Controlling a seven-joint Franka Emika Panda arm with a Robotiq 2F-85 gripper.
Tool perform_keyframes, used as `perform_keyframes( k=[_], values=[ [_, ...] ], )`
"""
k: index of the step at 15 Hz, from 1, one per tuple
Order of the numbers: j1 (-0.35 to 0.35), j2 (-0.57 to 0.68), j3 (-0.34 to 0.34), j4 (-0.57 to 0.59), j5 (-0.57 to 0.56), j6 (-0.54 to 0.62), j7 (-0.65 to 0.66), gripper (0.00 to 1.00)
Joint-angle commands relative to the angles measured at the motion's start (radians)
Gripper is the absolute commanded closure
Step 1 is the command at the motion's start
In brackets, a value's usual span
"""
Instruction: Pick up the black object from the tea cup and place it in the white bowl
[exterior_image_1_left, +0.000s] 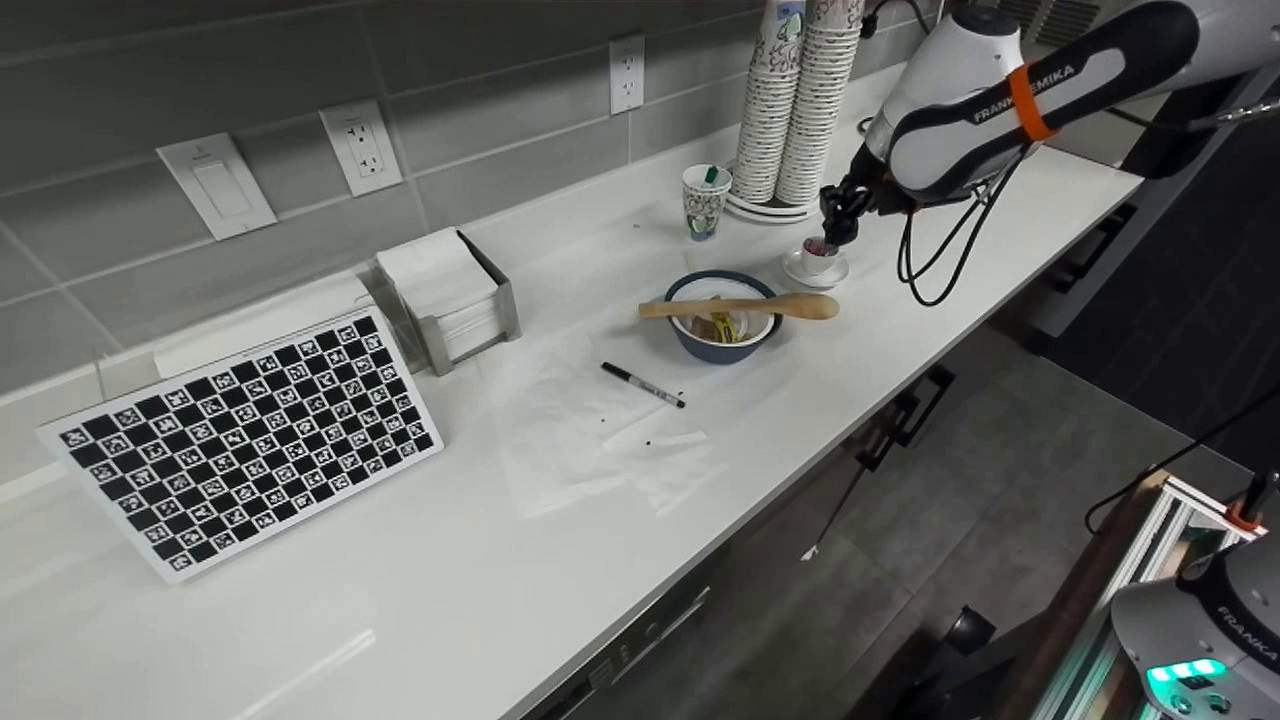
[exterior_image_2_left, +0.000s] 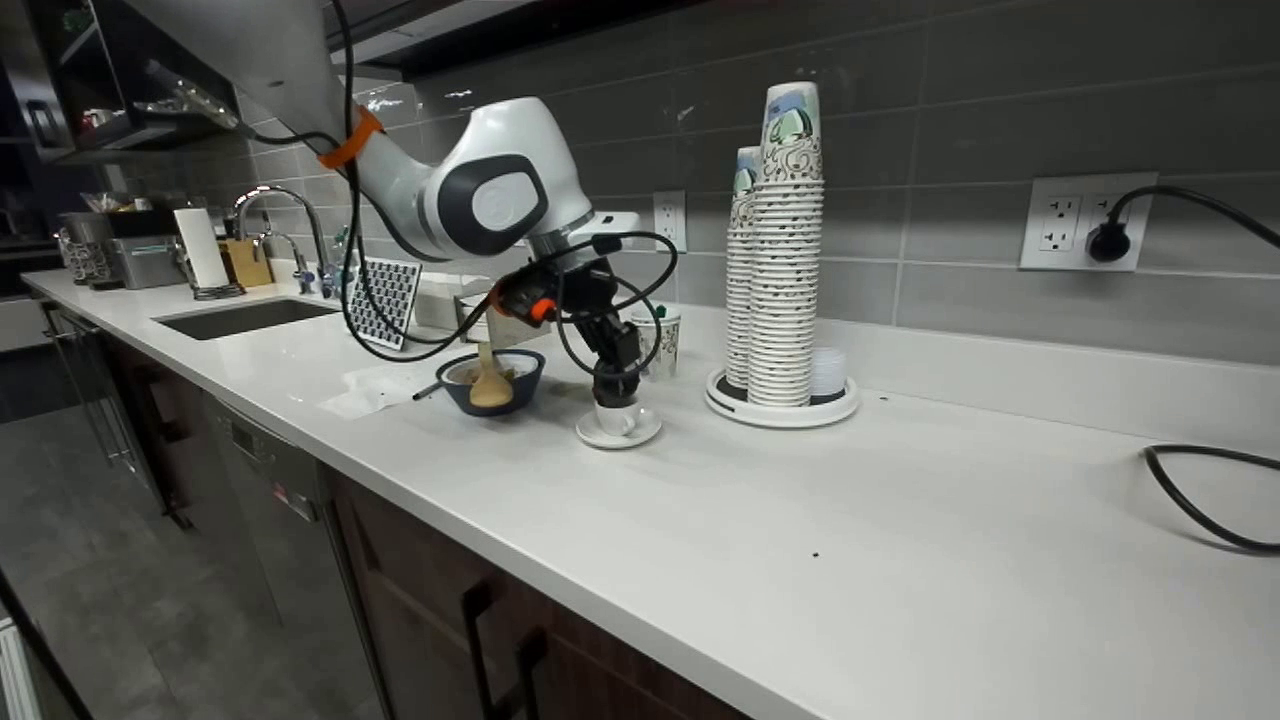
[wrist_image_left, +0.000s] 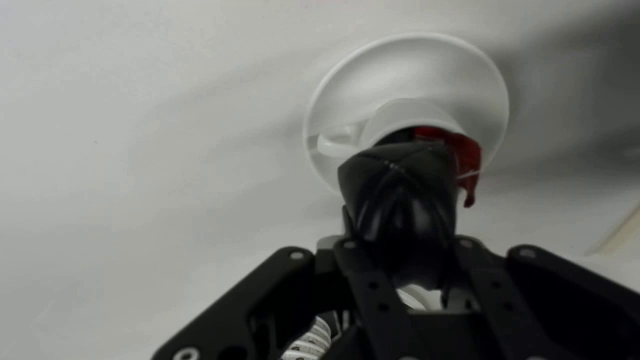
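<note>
The small white tea cup stands upright on its saucer in both exterior views and in the wrist view. Red crinkled stuff sticks out of it. My gripper points down right at the cup's mouth, also in the exterior views. A shiny dark folded black object fills the gap between the fingers, which appear closed on it. It hides the fingertips and part of the cup. The white bowl with dark blue outside stands near the cup.
A wooden spoon lies across the bowl. Tall paper-cup stacks stand on a round tray behind the cup. A patterned paper cup, a pen, a napkin holder and a checkered board are on the counter.
</note>
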Motion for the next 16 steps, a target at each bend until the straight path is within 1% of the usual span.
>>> perform_keyframes(
  k=[1,3,5,7,8,10,11,13,14,15,16],
  values=[
    [-0.033,-0.076,0.044,-0.012,0.121,-0.065,-0.097,0.92],
    [-0.057,-0.134,0.078,-0.035,0.225,-0.076,-0.188,0.93],
    [-0.071,-0.187,0.122,-0.054,0.366,-0.078,-0.329,0.93],
    [-0.054,-0.229,0.149,-0.061,0.481,-0.085,-0.444,0.93],
    [-0.036,-0.244,0.157,-0.059,0.513,-0.099,-0.486,0.93],
    [-0.004,-0.269,0.168,-0.059,0.542,-0.14,-0.538,0.93],
    [0.015,-0.281,0.172,-0.066,0.526,-0.16,-0.541,0.93],
    [0.041,-0.295,0.174,-0.07,0.529,-0.191,-0.568,0.93],
    [0.041,-0.259,0.161,-0.043,0.494,-0.165,-0.514,0.93],
    [0.051,-0.262,0.163,-0.043,0.494,-0.167,-0.512,0.7],
    [0.053,-0.261,0.163,-0.043,0.494,-0.167,-0.511,0.7]
  ],
)
